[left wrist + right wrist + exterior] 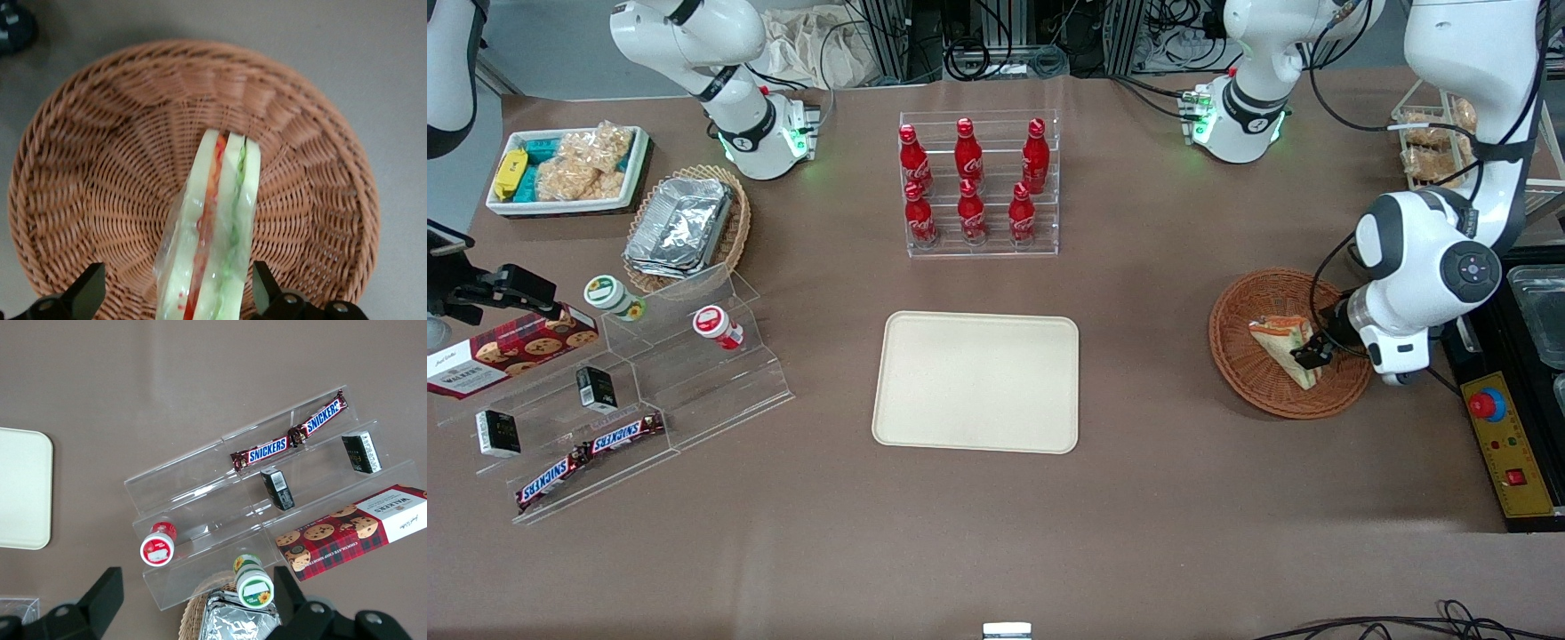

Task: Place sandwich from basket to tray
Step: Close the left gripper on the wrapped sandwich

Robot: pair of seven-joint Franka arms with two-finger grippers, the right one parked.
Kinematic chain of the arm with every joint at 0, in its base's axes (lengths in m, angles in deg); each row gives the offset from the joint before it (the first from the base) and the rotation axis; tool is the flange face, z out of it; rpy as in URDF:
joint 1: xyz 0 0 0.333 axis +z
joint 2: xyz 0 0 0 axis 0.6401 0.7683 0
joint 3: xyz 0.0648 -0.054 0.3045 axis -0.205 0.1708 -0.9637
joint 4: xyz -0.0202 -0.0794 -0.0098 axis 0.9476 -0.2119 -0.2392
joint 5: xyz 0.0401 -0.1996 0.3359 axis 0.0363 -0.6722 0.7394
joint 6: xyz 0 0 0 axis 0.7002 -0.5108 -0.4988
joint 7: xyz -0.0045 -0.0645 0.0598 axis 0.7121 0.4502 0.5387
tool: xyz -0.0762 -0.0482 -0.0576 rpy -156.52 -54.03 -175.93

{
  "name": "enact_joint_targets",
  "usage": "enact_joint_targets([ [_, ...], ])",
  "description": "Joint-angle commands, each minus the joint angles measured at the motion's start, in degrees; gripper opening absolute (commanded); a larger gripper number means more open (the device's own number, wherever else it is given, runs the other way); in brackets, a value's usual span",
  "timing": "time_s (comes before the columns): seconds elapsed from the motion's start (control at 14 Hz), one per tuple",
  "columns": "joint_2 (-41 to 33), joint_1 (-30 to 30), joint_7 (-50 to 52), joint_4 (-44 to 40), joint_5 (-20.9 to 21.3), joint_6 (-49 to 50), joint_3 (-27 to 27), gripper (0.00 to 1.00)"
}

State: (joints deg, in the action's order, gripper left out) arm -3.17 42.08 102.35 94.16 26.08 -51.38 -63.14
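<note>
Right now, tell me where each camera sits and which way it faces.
Front view: high, facing both robots, looking down on the table; both arms show, the claw at the sandwich in the basket.
Left wrist view: on the working arm, looking down into the basket; open fingers flank the sandwich.
Right wrist view: on the parked arm, looking down at the acrylic shelf.
Shared: the tray in front and right wrist views.

Bare table separates basket [1254,373] from tray [975,382]; pincer [1307,354] over basket.
</note>
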Motion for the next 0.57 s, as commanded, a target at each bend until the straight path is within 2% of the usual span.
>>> enact_joint_targets([
  [0.0,-2.3,-0.5,3.3,2.9,-0.8,-0.9,1.6,0.99],
  [0.36,-0.6,-0.5,3.3,2.8,-0.7,-1.3,1.7,0.98],
  [0.5,0.3,-0.5,2.9,2.7,-0.7,-3.1,1.7,0.89],
])
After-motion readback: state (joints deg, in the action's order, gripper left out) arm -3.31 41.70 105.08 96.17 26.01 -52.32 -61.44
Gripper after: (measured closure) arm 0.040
